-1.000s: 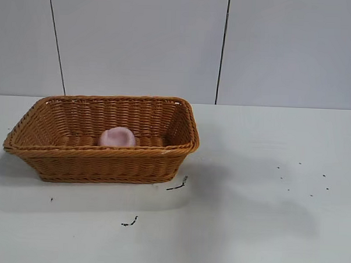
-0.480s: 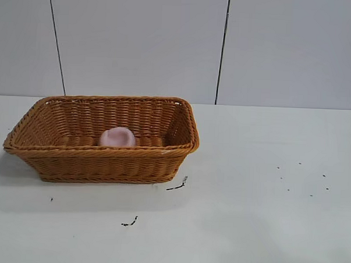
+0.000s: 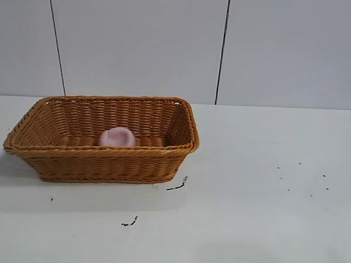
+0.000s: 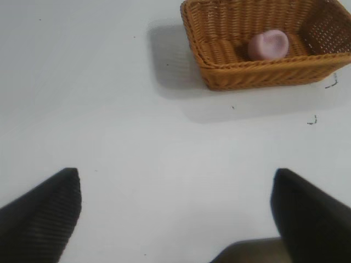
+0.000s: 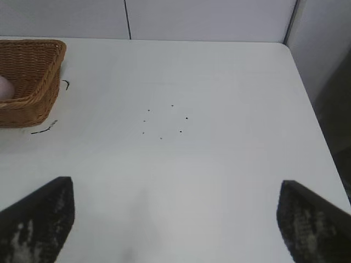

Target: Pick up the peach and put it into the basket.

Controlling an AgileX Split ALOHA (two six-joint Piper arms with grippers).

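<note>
The pale pink peach (image 3: 117, 137) lies on the floor of the orange-brown wicker basket (image 3: 98, 163), which stands at the left of the white table. The left wrist view shows the peach (image 4: 268, 44) inside the basket (image 4: 258, 74) from far off. In the right wrist view only a corner of the basket (image 5: 33, 104) and a sliver of the peach (image 5: 4, 87) appear. My left gripper (image 4: 175, 189) is open over bare table, well away from the basket. My right gripper (image 5: 176, 203) is open too, with nothing between its fingers. Neither arm appears in the exterior view.
Small black scraps (image 3: 178, 185) lie on the table beside the basket, with more black specks (image 3: 301, 178) to the right. The table's far right edge (image 5: 310, 109) shows in the right wrist view. A panelled wall stands behind the table.
A faint shadow on the table at the right has faded away. The basket and peach have not moved.
</note>
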